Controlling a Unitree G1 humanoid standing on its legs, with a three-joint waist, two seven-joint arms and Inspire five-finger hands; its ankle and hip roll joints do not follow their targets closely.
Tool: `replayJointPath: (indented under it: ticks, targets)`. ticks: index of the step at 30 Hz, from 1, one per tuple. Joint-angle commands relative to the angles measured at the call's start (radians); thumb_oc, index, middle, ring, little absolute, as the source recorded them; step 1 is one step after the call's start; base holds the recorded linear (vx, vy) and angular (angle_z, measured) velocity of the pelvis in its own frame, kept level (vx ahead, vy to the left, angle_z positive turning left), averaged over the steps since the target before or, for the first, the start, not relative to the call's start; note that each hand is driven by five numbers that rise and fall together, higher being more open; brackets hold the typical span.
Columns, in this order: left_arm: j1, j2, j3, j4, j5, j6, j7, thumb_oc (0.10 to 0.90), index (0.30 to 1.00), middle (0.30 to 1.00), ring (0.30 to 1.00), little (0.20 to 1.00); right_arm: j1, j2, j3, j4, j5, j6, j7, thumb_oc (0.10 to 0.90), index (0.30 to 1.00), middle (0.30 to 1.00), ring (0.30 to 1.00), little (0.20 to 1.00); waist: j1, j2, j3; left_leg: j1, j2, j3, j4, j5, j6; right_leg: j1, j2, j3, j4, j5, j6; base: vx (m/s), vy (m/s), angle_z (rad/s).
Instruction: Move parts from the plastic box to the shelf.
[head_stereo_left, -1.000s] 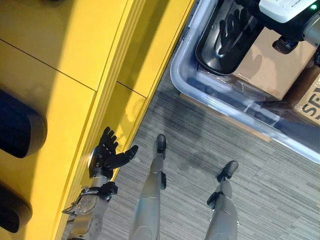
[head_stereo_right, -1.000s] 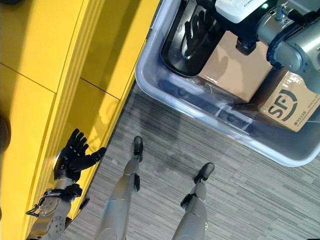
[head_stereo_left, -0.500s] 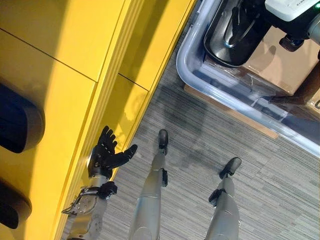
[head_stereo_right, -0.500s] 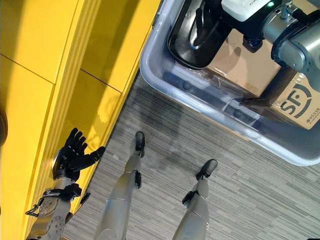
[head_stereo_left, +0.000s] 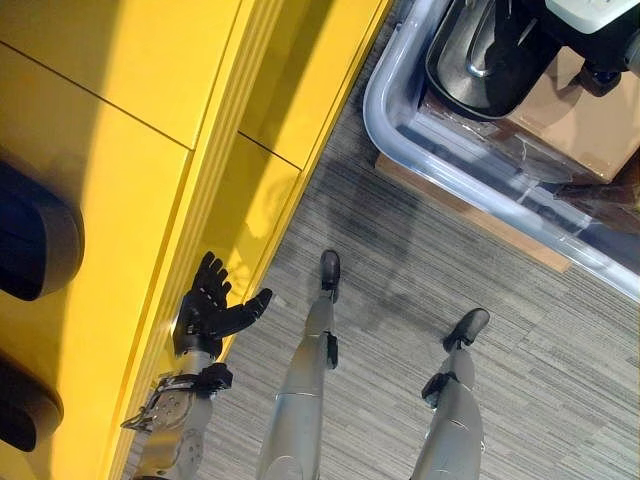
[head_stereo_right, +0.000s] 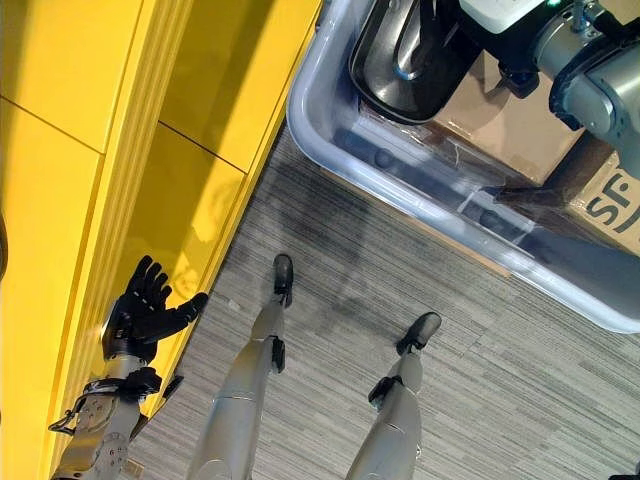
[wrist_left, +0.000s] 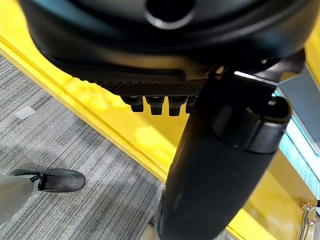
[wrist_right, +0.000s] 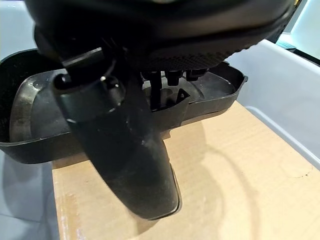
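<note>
A translucent plastic box (head_stereo_right: 400, 195) stands at the upper right. In it a black moulded part (head_stereo_right: 385, 70) leans on a cardboard box (head_stereo_right: 520, 135). My right hand (wrist_right: 150, 35) is open over that part (wrist_right: 30, 135): its straight fingers (wrist_right: 172, 75) reach down inside the shell, and its thumb (wrist_right: 125, 150) stays outside the wall, above the cardboard (wrist_right: 210, 195). The yellow shelf (head_stereo_left: 120, 150) rises along the left. My left hand (head_stereo_left: 208, 310) hangs open and empty beside the shelf's front edge, fingers spread, thumb (wrist_left: 220, 160) straight.
Two dark rounded parts (head_stereo_left: 35, 240) (head_stereo_left: 20, 425) lie on the shelf at the far left. A second, printed cardboard box (head_stereo_right: 615, 200) sits in the plastic box at the right. Grey carpet (head_stereo_left: 400, 260) runs between shelf and box.
The camera has shifted, so the box sits higher in the picture. My right hand's fingers, spread above the black part a second ago, are now down inside it. The left hand has moved a little.
</note>
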Motion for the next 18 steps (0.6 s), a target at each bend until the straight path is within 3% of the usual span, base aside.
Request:
replayJointPath:
  ticks: [1,8,10,11,12,13,18]
  targets:
    - [0.048,0.078,0.11,-0.08,-0.023,-0.092,0.031,0.9,1.0,1.0,1.0,1.0,-0.181,-0.035,0.009,0.089,0.003,0.021,-0.061,0.9,1.0,1.0,1.0,1.0,0.042,-0.027,0.07,0.081,-0.057,0.042,0.008,-0.121,-0.037,0.116,0.024,0.053,0.166,-0.025,0.004,0.0,0.0,0.0]
    - [0.038,0.066,0.108,-0.076,-0.029,-0.096,0.033,0.9,1.0,1.0,1.0,1.0,-0.15,-0.031,0.009,0.112,0.0,0.023,-0.058,0.9,1.0,1.0,1.0,1.0,0.043,-0.01,0.079,0.056,-0.061,0.04,0.019,-0.126,-0.031,0.09,0.025,0.059,0.178,-0.033,0.003,0.0,0.001,-0.01]
    - [0.036,0.063,0.105,-0.075,-0.032,-0.097,0.032,0.9,1.0,1.0,1.0,1.0,-0.141,-0.026,0.009,0.121,0.0,0.024,-0.057,0.804,0.865,0.865,0.865,0.865,0.044,-0.005,0.082,0.052,-0.06,0.041,0.02,-0.126,-0.03,0.084,0.025,0.061,0.181,-0.036,0.003,0.0,0.0,0.0]
    - [0.036,0.061,0.105,-0.073,-0.032,-0.098,0.032,0.9,1.0,1.0,1.0,1.0,-0.135,-0.024,0.009,0.129,0.001,0.026,-0.056,0.576,0.547,0.547,0.547,0.547,0.043,0.0,0.084,0.049,-0.06,0.04,0.02,-0.126,-0.029,0.081,0.027,0.062,0.184,-0.039,0.003,0.0,0.0,0.0]
    - [0.037,0.059,0.105,-0.073,-0.031,-0.098,0.032,0.9,1.0,1.0,1.0,1.0,-0.132,-0.024,0.009,0.132,0.002,0.027,-0.055,0.525,0.476,0.476,0.476,0.476,0.043,0.002,0.085,0.047,-0.06,0.04,0.02,-0.126,-0.029,0.076,0.027,0.063,0.186,-0.041,0.003,0.0,0.0,0.0]
    - [0.037,0.056,0.106,-0.07,-0.032,-0.098,0.033,0.9,1.0,1.0,1.0,1.0,-0.125,-0.023,0.009,0.134,0.001,0.027,-0.052,0.4,0.3,0.3,0.3,0.3,0.042,0.003,0.086,0.045,-0.059,0.039,0.02,-0.126,-0.029,0.073,0.028,0.065,0.187,-0.042,0.003,0.0,0.0,0.0]
    - [0.031,0.042,0.105,-0.064,-0.028,-0.1,0.038,0.9,1.0,1.0,1.0,1.0,-0.102,-0.011,0.009,0.15,-0.001,0.03,-0.047,0.4,0.3,0.3,0.3,0.3,0.038,0.022,0.086,0.03,-0.059,0.042,0.022,-0.122,-0.028,0.051,0.031,0.069,0.198,-0.048,0.001,0.0,0.0,0.0]
